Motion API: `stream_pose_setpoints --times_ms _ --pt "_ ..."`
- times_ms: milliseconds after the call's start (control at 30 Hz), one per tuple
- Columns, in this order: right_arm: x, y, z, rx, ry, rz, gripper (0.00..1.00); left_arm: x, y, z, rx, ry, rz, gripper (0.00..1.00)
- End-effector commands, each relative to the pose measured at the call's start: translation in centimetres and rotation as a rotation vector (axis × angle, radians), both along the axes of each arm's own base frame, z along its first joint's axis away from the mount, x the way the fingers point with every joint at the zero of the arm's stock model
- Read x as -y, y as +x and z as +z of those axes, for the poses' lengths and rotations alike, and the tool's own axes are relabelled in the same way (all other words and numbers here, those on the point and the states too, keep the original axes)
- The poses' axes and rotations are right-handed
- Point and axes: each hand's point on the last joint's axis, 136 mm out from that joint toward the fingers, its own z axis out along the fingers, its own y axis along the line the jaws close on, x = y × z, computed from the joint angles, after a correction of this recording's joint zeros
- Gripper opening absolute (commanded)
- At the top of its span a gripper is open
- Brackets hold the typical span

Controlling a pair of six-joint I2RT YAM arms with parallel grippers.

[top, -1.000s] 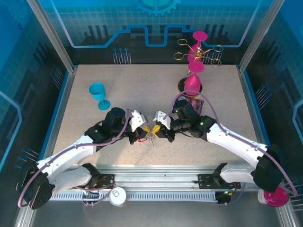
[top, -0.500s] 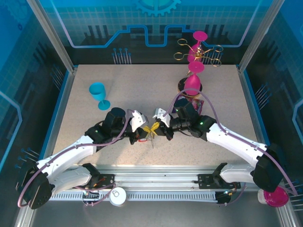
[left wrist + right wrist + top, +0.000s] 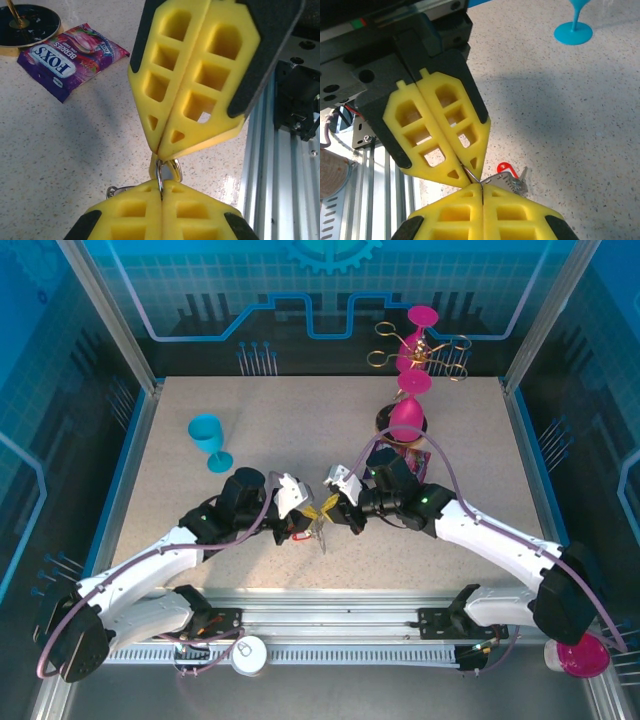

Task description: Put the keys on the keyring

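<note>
Beside a black round stand base (image 3: 27,22), a purple snack packet (image 3: 70,60) is lying flat on the speckled tabletop (image 3: 75,150), its label reading "FOXS BERRIES" upside down. Near the table's front rail, the yellow-fingered left gripper (image 3: 161,186) and right gripper (image 3: 161,150) are meeting tip to tip, each pair pressing together and pinching a small silver ring (image 3: 160,172) between them. A red plastic key tag and metal keys are showing just beside those tips.
</note>
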Motion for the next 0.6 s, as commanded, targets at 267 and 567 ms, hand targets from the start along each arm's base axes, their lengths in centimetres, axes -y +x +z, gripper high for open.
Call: stream_pose_setpoints --times_ms 267,567 --pt "0.5 1.6 -0.8 -0.096 -0.013 -0.116 0.0 0.8 -1.1 1.9 0.259 0.013 -0.068 0.0" --pt "0.7 1.0 -1.0 -0.168 0.017 -0.09 0.21 0.4 -0.7 3.6 0.377 -0.049 -0.023 0.0"
